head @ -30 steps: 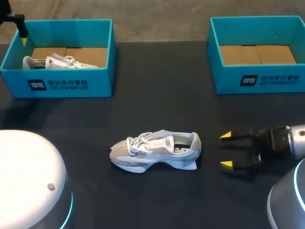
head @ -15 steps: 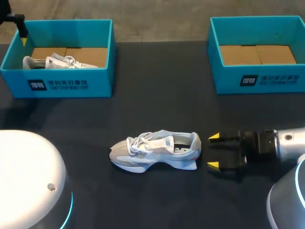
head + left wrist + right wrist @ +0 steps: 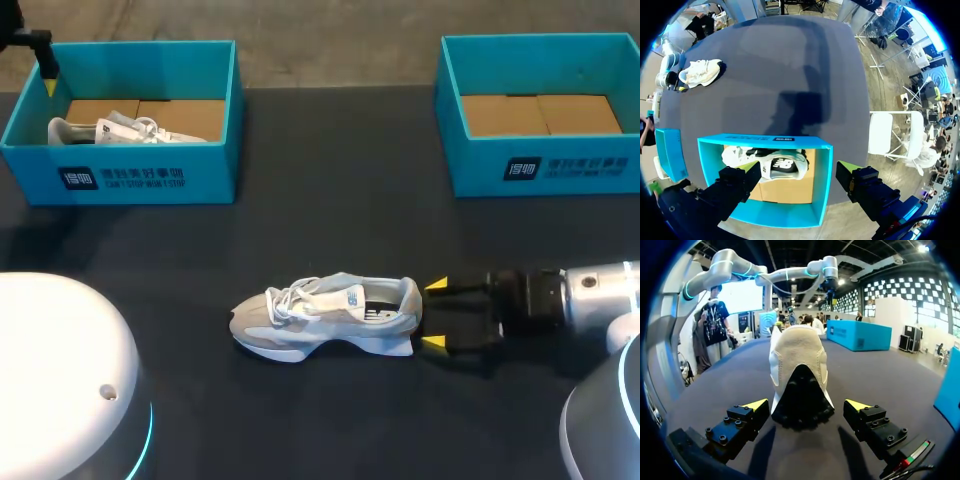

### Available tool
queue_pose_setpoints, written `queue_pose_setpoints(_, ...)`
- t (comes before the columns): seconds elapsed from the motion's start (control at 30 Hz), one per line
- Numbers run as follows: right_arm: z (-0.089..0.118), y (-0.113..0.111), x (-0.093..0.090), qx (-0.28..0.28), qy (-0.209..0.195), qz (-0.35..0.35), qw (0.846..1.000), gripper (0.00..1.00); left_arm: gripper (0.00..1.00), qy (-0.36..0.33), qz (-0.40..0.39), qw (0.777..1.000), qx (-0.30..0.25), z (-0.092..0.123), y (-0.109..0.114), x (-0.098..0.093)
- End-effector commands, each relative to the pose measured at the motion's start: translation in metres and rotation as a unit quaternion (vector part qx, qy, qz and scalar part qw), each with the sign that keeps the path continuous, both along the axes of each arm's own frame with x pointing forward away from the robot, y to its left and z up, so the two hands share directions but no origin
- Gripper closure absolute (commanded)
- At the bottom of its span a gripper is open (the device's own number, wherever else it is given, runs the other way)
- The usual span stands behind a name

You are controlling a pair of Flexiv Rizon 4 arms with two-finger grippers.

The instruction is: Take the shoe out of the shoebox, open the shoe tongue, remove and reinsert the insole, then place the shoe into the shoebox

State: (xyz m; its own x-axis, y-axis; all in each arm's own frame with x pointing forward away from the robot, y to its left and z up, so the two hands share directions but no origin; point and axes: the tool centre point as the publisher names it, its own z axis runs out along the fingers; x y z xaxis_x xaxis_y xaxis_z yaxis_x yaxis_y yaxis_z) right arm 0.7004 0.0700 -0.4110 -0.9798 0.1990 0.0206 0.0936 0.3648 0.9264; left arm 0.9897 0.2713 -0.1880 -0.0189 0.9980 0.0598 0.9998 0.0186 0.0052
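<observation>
Spread wide just behind the grey-and-white mesh sneaker (image 3: 325, 315), the right end effector (image 3: 434, 313) is risking shoving it forward instead of gripping it.

Shoe (image 3: 325, 315): soft cloth, suede-like heel, black rubbery sole; table (image 3: 330, 200) dark matt; right shoebox (image 3: 545, 170) matt card.

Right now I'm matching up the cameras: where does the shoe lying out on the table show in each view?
Head view: shoe at the middle of the table, heel toward the right gripper.
Left wrist view: small, far across the table beyond the teal shoebox.
Right wrist view: heel-on, just ahead of its open fingers.
Shared landmark: that teal shoebox holding the other shoe.
</observation>
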Motion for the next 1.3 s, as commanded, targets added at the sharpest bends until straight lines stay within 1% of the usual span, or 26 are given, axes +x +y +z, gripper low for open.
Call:
queue_pose_setpoints(0.03,-0.003,0.012,0.004,-0.003,0.004,0.001,1.0,0.0,0.0,0.0,0.0,1.0,0.001,0.001,0.0,-0.001)
queue_pose_setpoints(0.53,-0.006,0.031,0.0,0.009,0.023,-0.01,1.0,0.0,0.0,0.0,0.0,1.0,0.001,0.001,0.0,-0.001)
queue_pose_setpoints(0.77,-0.007,0.038,0.002,0.015,0.025,-0.011,1.0,0.0,0.0,0.0,0.0,1.0,0.001,0.001,0.0,-0.001)
queue_pose_setpoints(0.93,-0.008,0.044,0.004,0.022,0.024,-0.01,0.999,0.0,0.0,0.0,0.0,1.0,0.001,0.001,0.0,-0.001)
queue_pose_setpoints(1.3,-0.011,0.056,0.006,0.036,0.0,0.008,0.999,0.0,0.0,0.0,0.0,1.0,0.001,0.001,0.0,-0.001)
